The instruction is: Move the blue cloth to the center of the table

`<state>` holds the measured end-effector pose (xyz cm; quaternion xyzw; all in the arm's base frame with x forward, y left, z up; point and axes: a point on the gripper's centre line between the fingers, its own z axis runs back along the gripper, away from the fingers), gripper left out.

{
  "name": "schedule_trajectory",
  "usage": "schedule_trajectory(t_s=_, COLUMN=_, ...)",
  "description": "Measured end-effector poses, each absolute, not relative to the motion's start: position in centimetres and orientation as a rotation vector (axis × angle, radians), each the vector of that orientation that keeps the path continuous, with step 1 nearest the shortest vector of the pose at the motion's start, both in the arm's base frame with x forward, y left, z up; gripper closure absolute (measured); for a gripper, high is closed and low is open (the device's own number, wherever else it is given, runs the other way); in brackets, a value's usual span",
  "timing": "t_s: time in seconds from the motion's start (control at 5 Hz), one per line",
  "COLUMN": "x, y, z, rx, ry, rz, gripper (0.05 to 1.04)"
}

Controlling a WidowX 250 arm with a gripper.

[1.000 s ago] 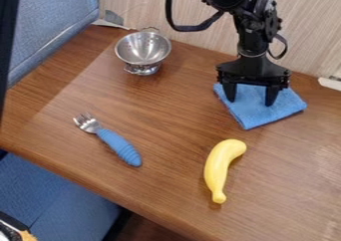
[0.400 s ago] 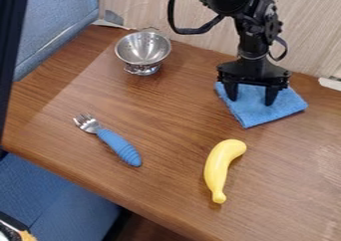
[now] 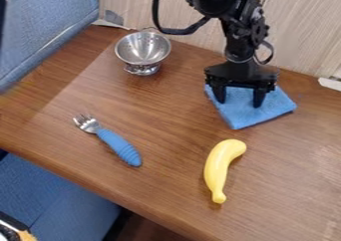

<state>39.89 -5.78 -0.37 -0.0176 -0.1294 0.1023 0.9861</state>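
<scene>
1. The blue cloth [image 3: 246,118] lies flat on the wooden table [image 3: 160,130], toward the back and right of centre in the view, near the pale wall panel [image 3: 306,31].
2. The gripper [image 3: 240,99] hangs down over the cloth, its jaws wide, with one finger on each side and blue cloth showing between them. Both fingertips are down at the cloth, and its near part reaches out in front of them.
3. The black arm [image 3: 238,28] comes in from the top edge, with a black cable [image 3: 182,31] looping out to the left.
4. A yellow banana [image 3: 220,168] is on the table in front of the cloth, apart from it, its narrow end toward the near edge.
5. A fork [image 3: 118,146] with a blue handle lies at the left, its metal tines pointing up and left in the view.
6. A small metal colander [image 3: 142,48] stands upright at the back left.
7. Blue padding [image 3: 60,26] borders the table's left end.
</scene>
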Motion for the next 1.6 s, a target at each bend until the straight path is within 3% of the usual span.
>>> schedule_trajectory(t_s=0.8, x=34.5, y=0.2, z=-0.5, rx=0.107, ry=-0.177, rz=0.304, gripper=0.083)
schedule_trajectory(t_s=1.2, x=29.7, y=2.1, z=-0.3, rx=0.139, ry=-0.113, rz=0.369, gripper=0.083)
schedule_trajectory(t_s=1.6, x=27.3, y=3.5, z=0.1, rx=0.164, ry=-0.093, rz=0.433, gripper=0.083)
